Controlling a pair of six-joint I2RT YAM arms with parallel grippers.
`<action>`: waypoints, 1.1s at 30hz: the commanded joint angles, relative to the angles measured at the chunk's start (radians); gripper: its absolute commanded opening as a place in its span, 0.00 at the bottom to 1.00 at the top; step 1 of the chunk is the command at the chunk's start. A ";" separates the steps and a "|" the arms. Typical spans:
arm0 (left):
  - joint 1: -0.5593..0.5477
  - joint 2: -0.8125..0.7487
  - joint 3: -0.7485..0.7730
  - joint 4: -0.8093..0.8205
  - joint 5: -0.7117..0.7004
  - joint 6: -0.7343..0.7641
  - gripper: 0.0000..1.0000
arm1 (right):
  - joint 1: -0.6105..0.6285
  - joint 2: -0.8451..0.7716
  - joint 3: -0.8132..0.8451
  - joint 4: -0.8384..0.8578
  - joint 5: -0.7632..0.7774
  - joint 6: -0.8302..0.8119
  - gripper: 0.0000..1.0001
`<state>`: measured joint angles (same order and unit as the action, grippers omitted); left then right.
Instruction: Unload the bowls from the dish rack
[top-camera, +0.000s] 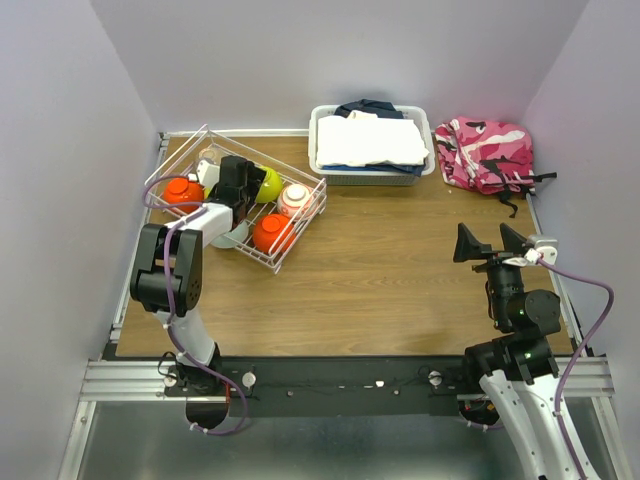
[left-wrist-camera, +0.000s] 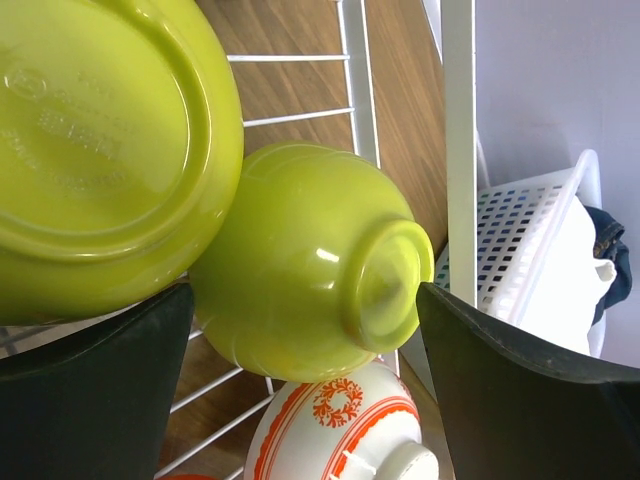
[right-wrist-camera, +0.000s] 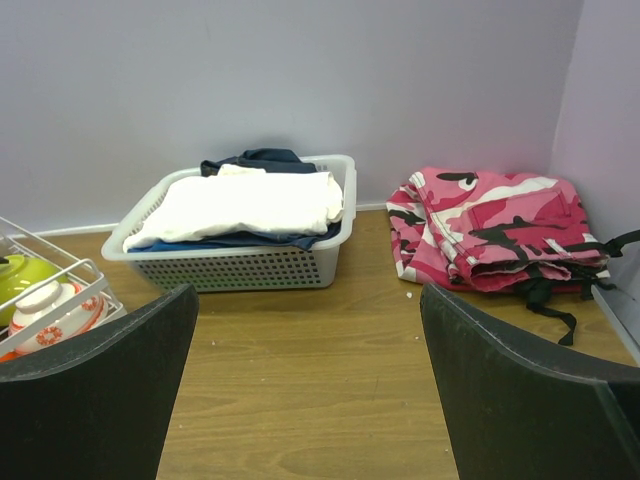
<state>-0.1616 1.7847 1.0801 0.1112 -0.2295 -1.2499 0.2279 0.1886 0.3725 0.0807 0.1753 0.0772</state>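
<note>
Wooden table (top-camera: 400, 280), left claw (left-wrist-camera: 305, 350) down in the wire rack (top-camera: 176, 154).
Wide open and empty, it straddles a lime bowl (left-wrist-camera: 300, 270) lying foot toward it; the right claw (top-camera: 490, 243) hangs open, well apart.

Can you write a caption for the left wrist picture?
Left hand open, one finger each side of a lime-yellow bowl in the dish rack.

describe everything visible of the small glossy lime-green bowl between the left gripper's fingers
The small glossy lime-green bowl looks like glazed ceramic or hard plastic, round with a raised foot ring. It lies tipped in the white wire dish rack, foot toward the wrist camera, its inside hidden. It rests against a second lime bowl; a white red-patterned bowl sits beside it. The open left gripper straddles it; contact is unclear.
</note>
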 joint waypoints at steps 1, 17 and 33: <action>-0.001 0.045 -0.071 0.025 -0.004 -0.059 0.99 | 0.007 -0.011 -0.014 0.004 0.024 -0.004 1.00; 0.002 0.002 -0.101 0.005 0.036 -0.052 0.99 | 0.008 -0.012 -0.015 0.005 0.024 -0.004 1.00; 0.002 -0.033 -0.063 -0.140 0.018 -0.046 0.99 | 0.010 -0.023 -0.015 0.005 0.026 -0.004 1.00</action>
<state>-0.1585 1.7519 1.0325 0.1539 -0.2161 -1.2644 0.2302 0.1802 0.3687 0.0807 0.1780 0.0772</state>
